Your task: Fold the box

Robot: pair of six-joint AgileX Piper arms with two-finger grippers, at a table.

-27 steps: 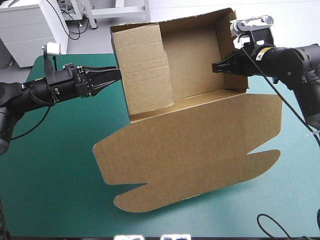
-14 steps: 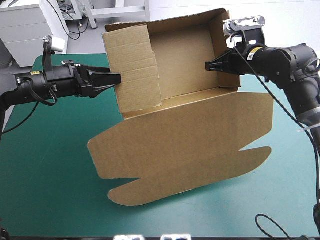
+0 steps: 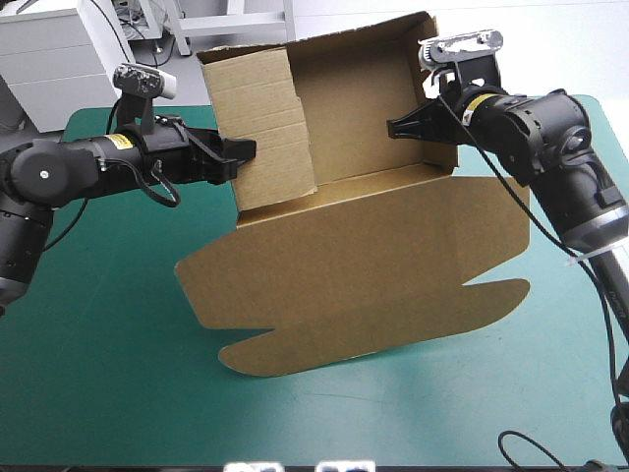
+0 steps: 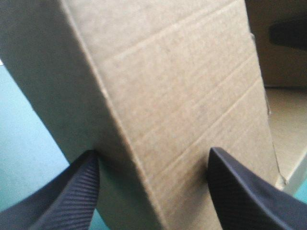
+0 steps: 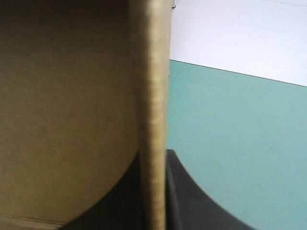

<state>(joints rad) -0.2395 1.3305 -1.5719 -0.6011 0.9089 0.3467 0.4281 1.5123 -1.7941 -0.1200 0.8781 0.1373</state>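
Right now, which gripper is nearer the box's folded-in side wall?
Left. The left gripper has its jaws open around that folded-in wall, at its outer corner. The right gripper is across the box, shut on the opposite wall.

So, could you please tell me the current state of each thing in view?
box: tray formed, raised and tilted, open side toward the high camera.
lid: flat, unfolded, sloping down to the teal-green cover.
left gripper: open, fingers on either side of the left wall.
right gripper: shut on the right wall.
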